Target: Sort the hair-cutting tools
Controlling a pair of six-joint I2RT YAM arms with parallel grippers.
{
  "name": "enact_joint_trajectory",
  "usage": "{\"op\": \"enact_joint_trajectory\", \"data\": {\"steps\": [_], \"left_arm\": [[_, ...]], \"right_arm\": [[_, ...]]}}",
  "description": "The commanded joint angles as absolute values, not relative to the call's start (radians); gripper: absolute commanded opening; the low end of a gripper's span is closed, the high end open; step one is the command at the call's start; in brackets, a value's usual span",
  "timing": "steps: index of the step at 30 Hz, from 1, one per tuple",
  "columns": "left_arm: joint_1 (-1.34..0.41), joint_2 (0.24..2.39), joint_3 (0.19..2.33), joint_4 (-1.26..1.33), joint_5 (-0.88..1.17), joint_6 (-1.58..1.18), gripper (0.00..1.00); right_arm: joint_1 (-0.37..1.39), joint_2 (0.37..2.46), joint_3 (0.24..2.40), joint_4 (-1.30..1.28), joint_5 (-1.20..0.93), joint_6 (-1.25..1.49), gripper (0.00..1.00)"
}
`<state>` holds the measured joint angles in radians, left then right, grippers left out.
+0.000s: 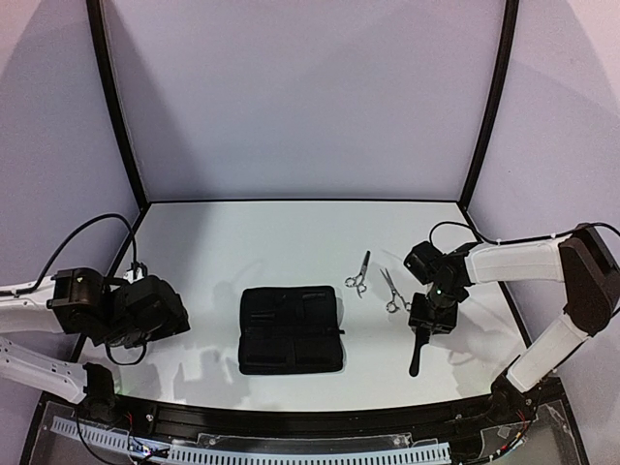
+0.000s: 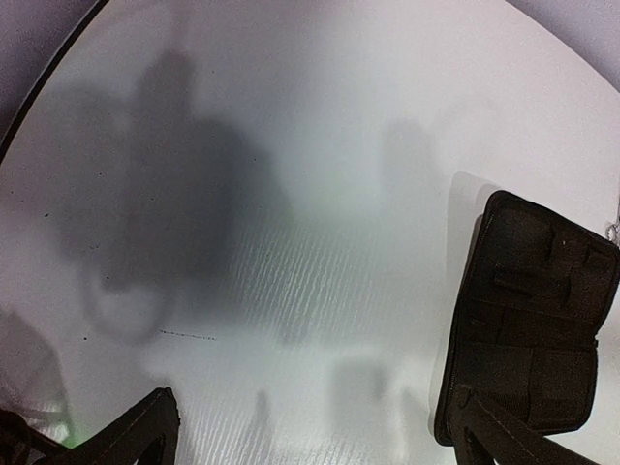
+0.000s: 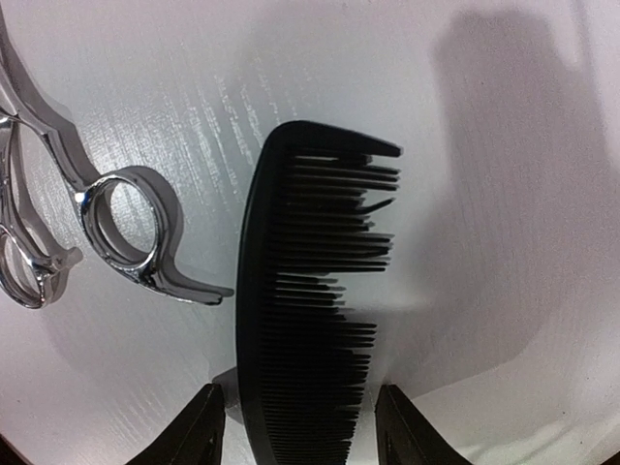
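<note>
A black comb [image 3: 291, 291] lies flat on the white table [image 1: 242, 252], its teeth pointing right in the right wrist view. My right gripper [image 3: 300, 426] straddles its near end, with a thin gap showing between each finger and the comb. From above, the comb [image 1: 416, 356] sticks out below the right gripper [image 1: 427, 322]. Two silver scissors [image 1: 358, 274] [image 1: 391, 293] lie just left of that gripper, and one ring handle [image 3: 124, 228] shows beside the comb. My left gripper [image 2: 320, 446] hangs wide open over bare table at the left.
An opened black zip case [image 1: 291, 329] lies at the table's middle front; its left edge [image 2: 528, 320] shows in the left wrist view. Black frame posts [image 1: 116, 107] rise at the back corners.
</note>
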<state>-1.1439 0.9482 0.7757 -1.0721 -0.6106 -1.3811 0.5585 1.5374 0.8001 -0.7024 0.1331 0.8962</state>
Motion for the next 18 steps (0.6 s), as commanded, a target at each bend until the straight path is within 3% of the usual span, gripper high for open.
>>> {"op": "enact_joint_trajectory", "data": {"steps": [1,5,18], "left_arm": [[-1.148,0.933,0.762,-1.062,-0.609,-1.394,0.99],[-1.147,0.933,0.758,-1.060,-0.609,-1.398,0.99],[-1.147,0.924,0.756,-1.062,-0.613,-1.396,0.99]], "right_arm": [[0.575,1.600,0.764,-0.677,0.162,0.919,0.52],[0.585,1.597,0.738,-0.648,0.154,0.940,0.44],[0.627,1.585,0.748,-0.692,0.216,0.964,0.31]]}}
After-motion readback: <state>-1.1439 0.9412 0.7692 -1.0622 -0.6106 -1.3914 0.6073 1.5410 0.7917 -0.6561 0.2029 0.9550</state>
